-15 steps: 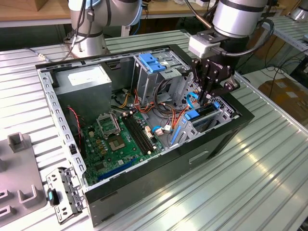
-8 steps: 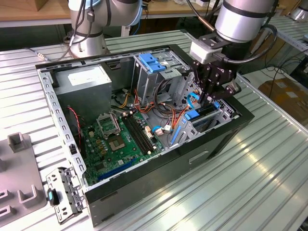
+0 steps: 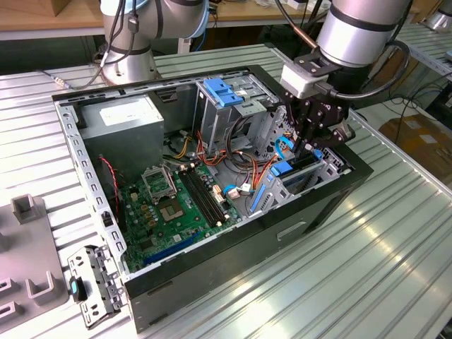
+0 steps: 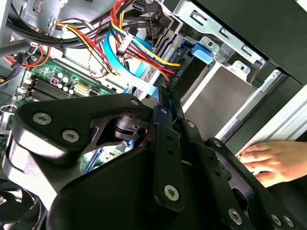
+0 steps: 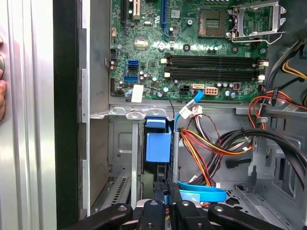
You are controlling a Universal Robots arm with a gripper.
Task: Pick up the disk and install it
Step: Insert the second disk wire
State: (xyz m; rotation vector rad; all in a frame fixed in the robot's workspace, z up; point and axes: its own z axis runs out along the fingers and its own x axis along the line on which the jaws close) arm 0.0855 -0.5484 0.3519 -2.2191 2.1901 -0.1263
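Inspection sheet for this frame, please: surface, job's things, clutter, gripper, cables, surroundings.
Surface: ribbed metal table carrying an open computer case.
Job's things: the disk stands on edge in the drive bay, blue rail showing, most likely held between the gripper's fingers.
Clutter: loose metal bracket and grey fixture blocks at the exterior view's left.
Gripper: gripper is lowered into the case over the drive bay; its fingers sit close together.
Cables: red, yellow and orange wire bundle; blue flat cable beside the bay.
Surroundings: a person's hand rests outside the case wall; second robot base behind.
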